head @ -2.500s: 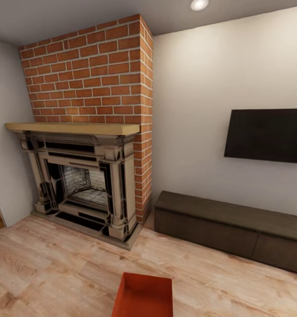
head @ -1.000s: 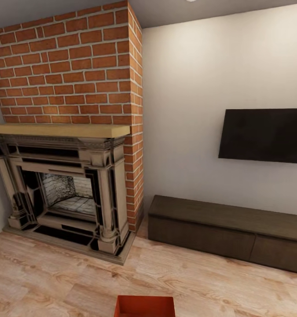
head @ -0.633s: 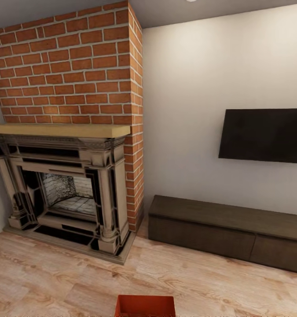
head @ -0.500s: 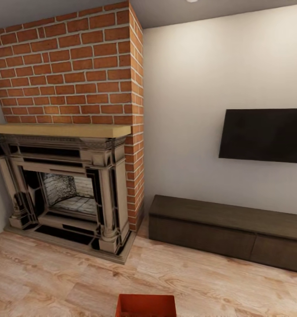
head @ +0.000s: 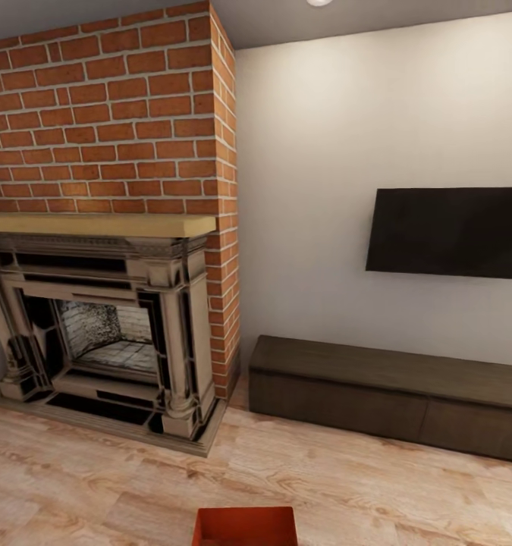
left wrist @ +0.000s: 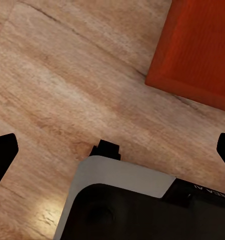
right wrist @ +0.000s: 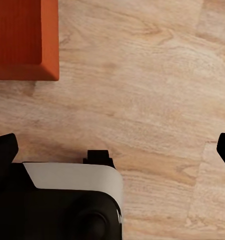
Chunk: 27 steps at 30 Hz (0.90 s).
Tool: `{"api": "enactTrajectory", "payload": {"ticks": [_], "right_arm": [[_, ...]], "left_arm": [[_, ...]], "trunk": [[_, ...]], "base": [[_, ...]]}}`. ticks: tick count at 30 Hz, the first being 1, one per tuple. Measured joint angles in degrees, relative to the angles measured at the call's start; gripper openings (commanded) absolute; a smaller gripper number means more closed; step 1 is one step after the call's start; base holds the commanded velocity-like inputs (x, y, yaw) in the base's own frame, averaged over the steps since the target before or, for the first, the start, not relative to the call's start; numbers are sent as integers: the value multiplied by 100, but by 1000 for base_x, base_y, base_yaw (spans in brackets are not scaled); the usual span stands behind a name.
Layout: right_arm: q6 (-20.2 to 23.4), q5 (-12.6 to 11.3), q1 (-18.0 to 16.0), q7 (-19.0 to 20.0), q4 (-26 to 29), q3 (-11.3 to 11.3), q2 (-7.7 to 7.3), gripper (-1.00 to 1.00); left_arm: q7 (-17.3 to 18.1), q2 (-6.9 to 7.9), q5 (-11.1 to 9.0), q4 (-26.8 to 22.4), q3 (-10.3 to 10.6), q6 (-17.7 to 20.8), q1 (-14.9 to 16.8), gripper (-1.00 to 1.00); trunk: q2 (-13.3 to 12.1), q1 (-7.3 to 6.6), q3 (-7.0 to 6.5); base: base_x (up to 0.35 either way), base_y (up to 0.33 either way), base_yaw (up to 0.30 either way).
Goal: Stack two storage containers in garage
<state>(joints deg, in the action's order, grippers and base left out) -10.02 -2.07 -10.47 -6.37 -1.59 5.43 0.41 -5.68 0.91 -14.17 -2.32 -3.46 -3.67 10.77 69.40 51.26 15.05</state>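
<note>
One orange-red storage container (head: 244, 526) sits on the living room's wood-plank floor (head: 347, 478), cut off by the head view's bottom edge. It also lies at a corner of the left wrist view, as the container (left wrist: 198, 47), and of the right wrist view, as the container (right wrist: 23, 37). My left gripper (left wrist: 114, 152) hangs open above bare planks beside it, dark fingertips (left wrist: 2, 155) wide apart. My right gripper (right wrist: 114, 150) is open too, on the bin's other side, holding nothing. The second container and the garage are out of view.
Ahead stand an ornate fireplace (head: 104, 326) under a red brick chimney (head: 111, 114), a long dark low bench (head: 384, 394) along the wall, and a black TV (head: 449, 231) mounted above it. Wood floor stretches between me and them.
The whole head view has shifted: fireplace and bench sit further left and nearer, and less of the container shows at the bottom edge. The camera moved, not the things.
</note>
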Motion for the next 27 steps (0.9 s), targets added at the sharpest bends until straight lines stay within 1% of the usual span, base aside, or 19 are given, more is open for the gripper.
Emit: {"api": "enactTrajectory", "payload": {"ticks": [12,27], "right_arm": [[9,9,0,13,0,12,-9,100],[4,16,0,2,0,9,-9,100]], "left_arm": [[0,-1,0,6,2,-1,0,100],[-5,-2,0,6,0,-2,0,100]], "trunk": [[0,0,0],[0,0,0]], "base": [[0,1,-5],[0,41,0]]}}
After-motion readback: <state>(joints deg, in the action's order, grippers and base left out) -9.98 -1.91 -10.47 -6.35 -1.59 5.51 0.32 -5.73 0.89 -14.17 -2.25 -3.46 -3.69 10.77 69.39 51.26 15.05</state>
